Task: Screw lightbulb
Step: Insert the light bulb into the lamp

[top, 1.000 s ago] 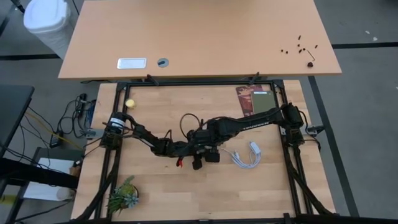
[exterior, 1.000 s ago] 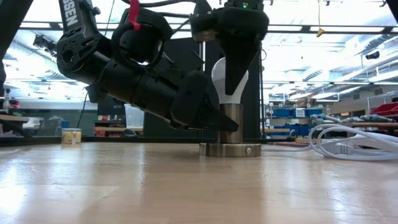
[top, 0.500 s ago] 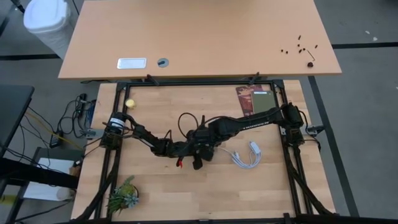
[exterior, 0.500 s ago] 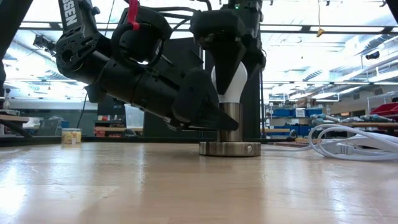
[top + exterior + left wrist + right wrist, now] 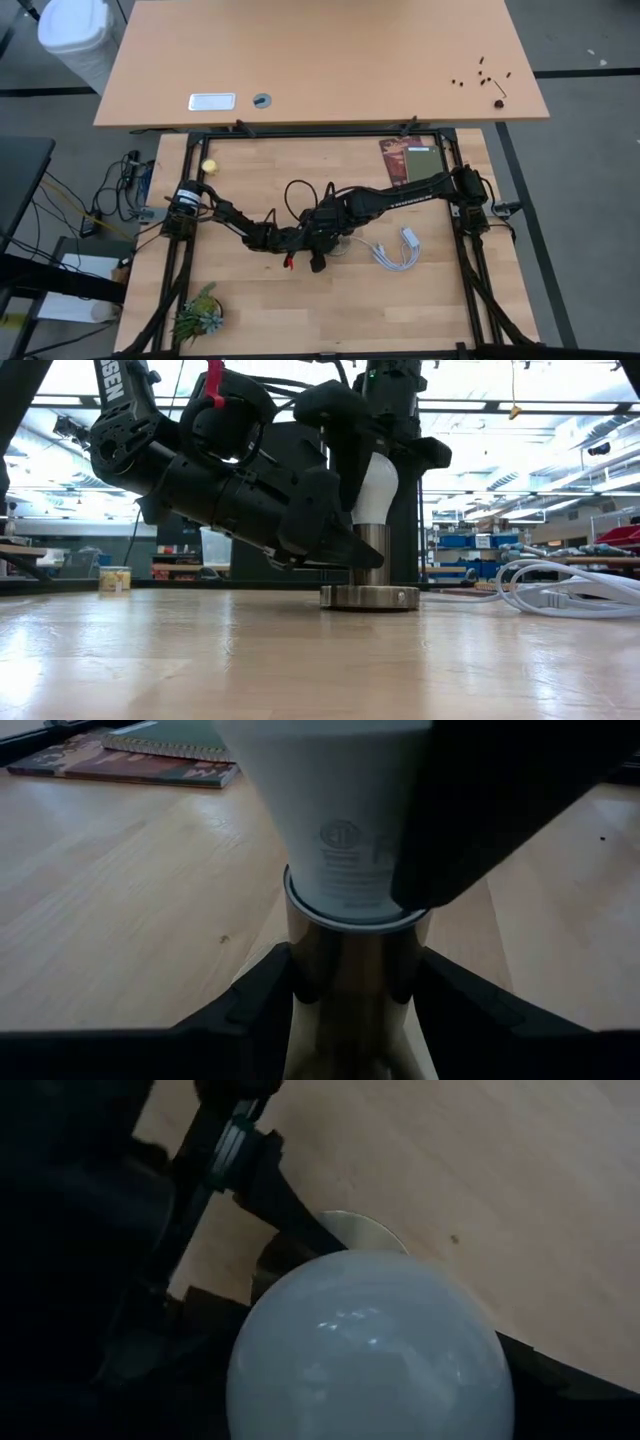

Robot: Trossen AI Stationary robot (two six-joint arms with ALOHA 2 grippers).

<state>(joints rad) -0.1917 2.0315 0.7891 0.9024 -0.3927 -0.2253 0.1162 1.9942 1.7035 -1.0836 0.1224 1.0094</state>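
The white lightbulb (image 5: 376, 488) stands upright with its base in a silvery socket cylinder (image 5: 372, 548) on a round metal base disc (image 5: 370, 599) at mid table. It also shows in the right wrist view (image 5: 370, 1350) and its neck in the left wrist view (image 5: 345, 850). My left gripper (image 5: 352, 556) reaches in low from the table's left and is shut on the socket. My right gripper (image 5: 378, 460) comes down from above and is shut on the bulb. In the high view both grippers meet at one spot (image 5: 320, 240), and the arms hide the bulb. My left gripper pinches the socket's upright cylinder (image 5: 350, 970) between its two fingers (image 5: 250, 1010), one on each side. The fingers come nearly level from the table's left, slanting slightly down. The socket stands upright on its base disc on the table. My right gripper holds the bulb's rounded glass head (image 5: 370, 1350) between its two fingers (image 5: 345, 465), one on each side. The fingers come from above, pointing down. The bulb stands upright with its base in the socket.
A white plug with coiled cord (image 5: 395, 250) lies just right of the socket, also in the low view (image 5: 560, 592). Books (image 5: 408, 158) lie at the far right, a small plant (image 5: 197, 312) at the near left, a small yellow object (image 5: 209, 166) at the far left.
My right gripper has turned about the bulb's upright axis while staying over the socket; its fingers now stand at other sides of the bulb. My left gripper and the socket have kept still.
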